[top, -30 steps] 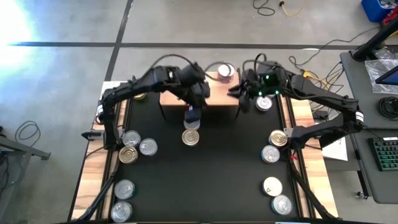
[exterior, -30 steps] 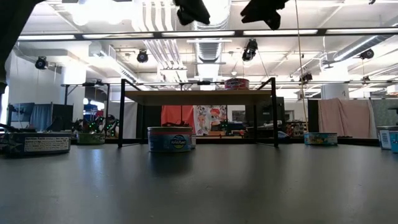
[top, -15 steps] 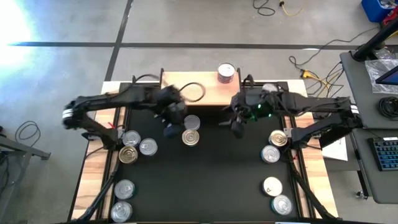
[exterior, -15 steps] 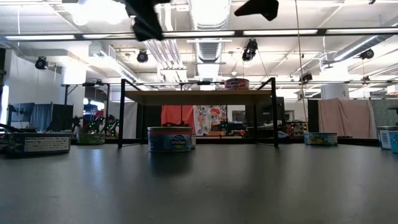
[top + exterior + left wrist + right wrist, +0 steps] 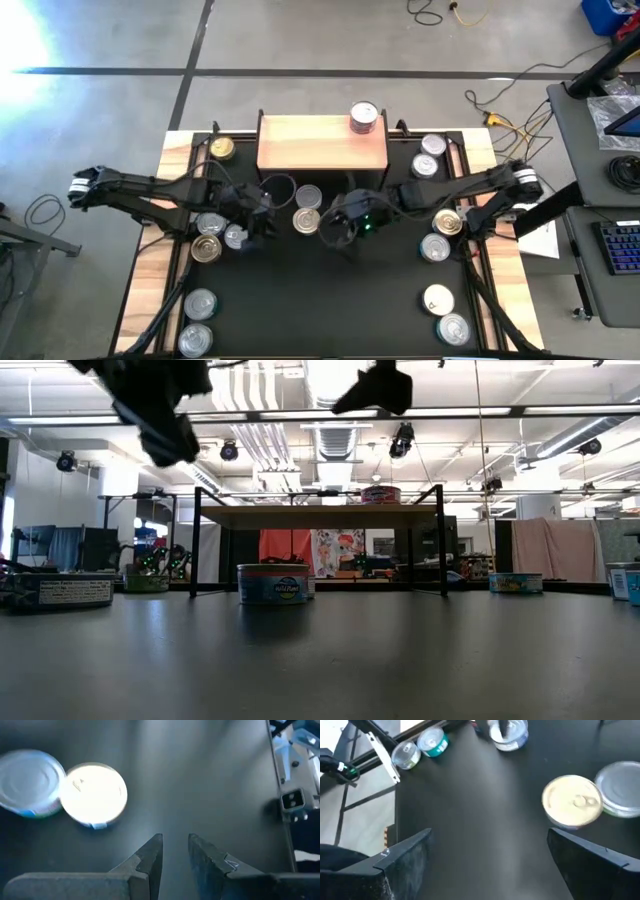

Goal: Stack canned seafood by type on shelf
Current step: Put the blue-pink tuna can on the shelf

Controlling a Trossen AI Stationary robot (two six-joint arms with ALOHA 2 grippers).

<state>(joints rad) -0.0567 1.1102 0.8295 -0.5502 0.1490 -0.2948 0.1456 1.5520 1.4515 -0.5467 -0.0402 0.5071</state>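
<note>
The shelf (image 5: 322,143) carried one stacked tin (image 5: 364,116); other tins (image 5: 307,221) lay scattered on the black mat (image 5: 330,300). The right gripper (image 5: 335,230) was held wide and empty, the left gripper (image 5: 247,228) nearly closed, empty. Rigid, smooth tins were judged best gripped across the sidewall.

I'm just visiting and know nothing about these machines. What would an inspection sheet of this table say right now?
Surface: black mat on a wooden table.
Job's things: one stack of cans on the shelf; two cans just in front of the shelf; other tins spread along both sides of the mat.
Clutter: nothing seen on the mat besides tins.
Grippers: left gripper over the mat near the left-side tins, fingers nearly together, empty; right gripper over mid-mat, jaws wide, empty.
Cables: a loop on the left arm; loose cords on the floor beyond the table.
Surroundings: concrete floor, a desk with a keyboard at right.
</note>
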